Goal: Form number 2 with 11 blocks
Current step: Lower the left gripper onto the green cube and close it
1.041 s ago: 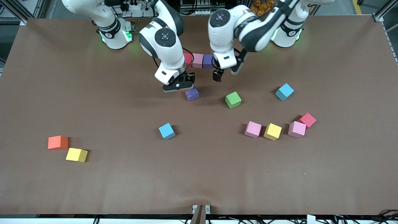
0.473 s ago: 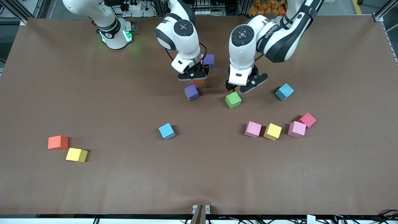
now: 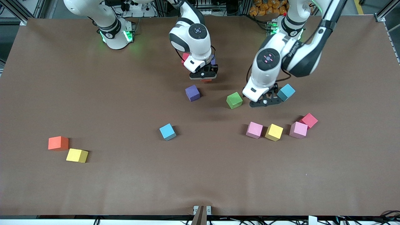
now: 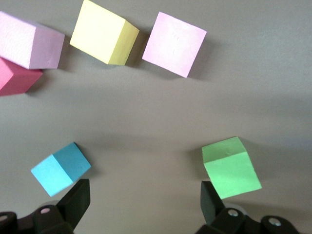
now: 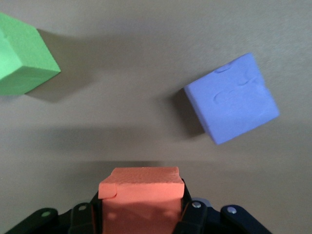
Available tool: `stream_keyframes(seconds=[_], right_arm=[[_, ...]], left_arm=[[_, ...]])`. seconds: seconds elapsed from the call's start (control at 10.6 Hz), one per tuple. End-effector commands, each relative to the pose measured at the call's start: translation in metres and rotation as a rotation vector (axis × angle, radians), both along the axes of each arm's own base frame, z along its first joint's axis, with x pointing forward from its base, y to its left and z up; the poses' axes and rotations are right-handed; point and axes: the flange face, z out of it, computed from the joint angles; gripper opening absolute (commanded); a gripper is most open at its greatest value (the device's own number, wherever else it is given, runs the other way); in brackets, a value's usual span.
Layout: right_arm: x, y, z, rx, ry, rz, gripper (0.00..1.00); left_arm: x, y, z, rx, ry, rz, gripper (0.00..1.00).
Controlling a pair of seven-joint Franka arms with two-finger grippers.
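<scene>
My right gripper is shut on an orange block, also seen in the right wrist view, over the table beside a short row of blocks. Of that row only a red end and a purple end show; the arm hides the rest. A loose purple block lies nearer the camera. My left gripper is open and empty over bare table between the green block and a light blue block.
Nearer the camera lie a pink, a yellow, a pink and a red block. A second light blue block sits mid-table. An orange and a yellow block lie toward the right arm's end.
My right gripper has carried the orange block from over the loose purple block toward the row. My left gripper has swung from beside the row to between the green and light blue blocks.
</scene>
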Motion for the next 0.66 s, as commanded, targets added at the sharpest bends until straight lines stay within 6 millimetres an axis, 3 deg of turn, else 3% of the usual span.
stream_keyframes(seconds=[0.0, 0.19, 0.38, 0.57], right_arm=[[-0.005, 0.020, -0.020, -0.015, 0.003, -0.015, 0.00], [-0.008, 0.020, -0.030, -0.028, 0.008, -0.010, 0.00], [-0.017, 0.023, -0.042, -0.045, 0.012, 0.005, 0.00], [-0.021, 0.024, -0.046, -0.050, 0.013, 0.013, 0.00]], left_arm=[[0.009, -0.013, -0.018, -0.070, 0.061, 0.016, 1.00], [0.008, -0.016, -0.027, -0.117, 0.063, 0.089, 1.00], [0.001, -0.032, -0.032, -0.110, 0.042, 0.186, 1.00], [-0.003, -0.049, -0.051, -0.115, 0.019, 0.302, 1.00]])
